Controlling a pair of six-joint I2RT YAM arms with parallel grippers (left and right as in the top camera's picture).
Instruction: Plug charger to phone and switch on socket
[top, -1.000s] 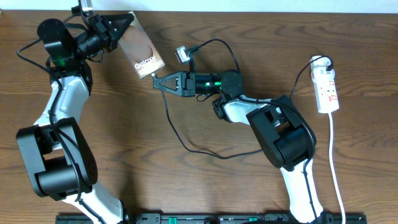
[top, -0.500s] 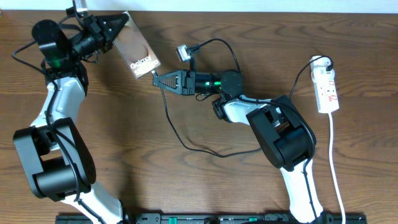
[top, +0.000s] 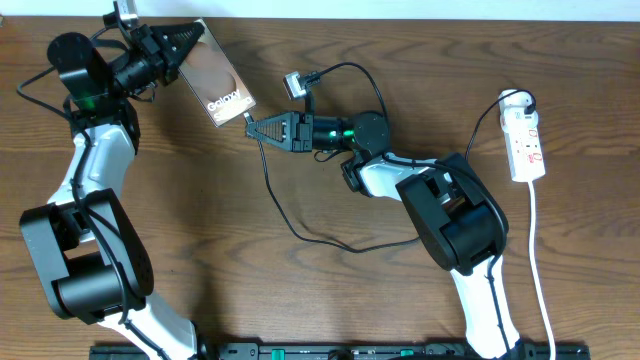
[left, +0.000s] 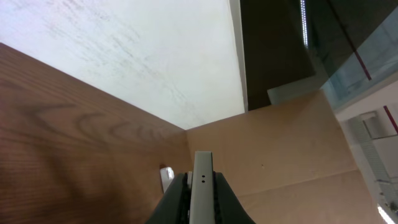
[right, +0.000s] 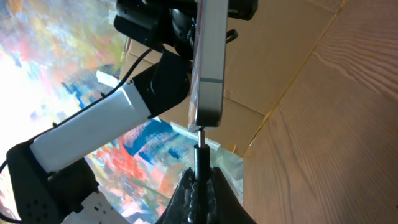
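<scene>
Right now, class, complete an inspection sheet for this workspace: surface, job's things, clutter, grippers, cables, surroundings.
Surface: brown wood-grain table.
Job's things: Galaxy phone held off the table, far left; charger connector tip meeting the phone's bottom edge, seating unclear; white power strip lying far right, black plug in it.
Clutter: none.
Grippers: left gripper shut on the phone; right gripper shut on the charger connector.
Cables: charger cable loops across the table's middle; white cord runs from the strip toward the near edge.
Surroundings: white wall behind the table; cardboard in the right wrist view.
</scene>
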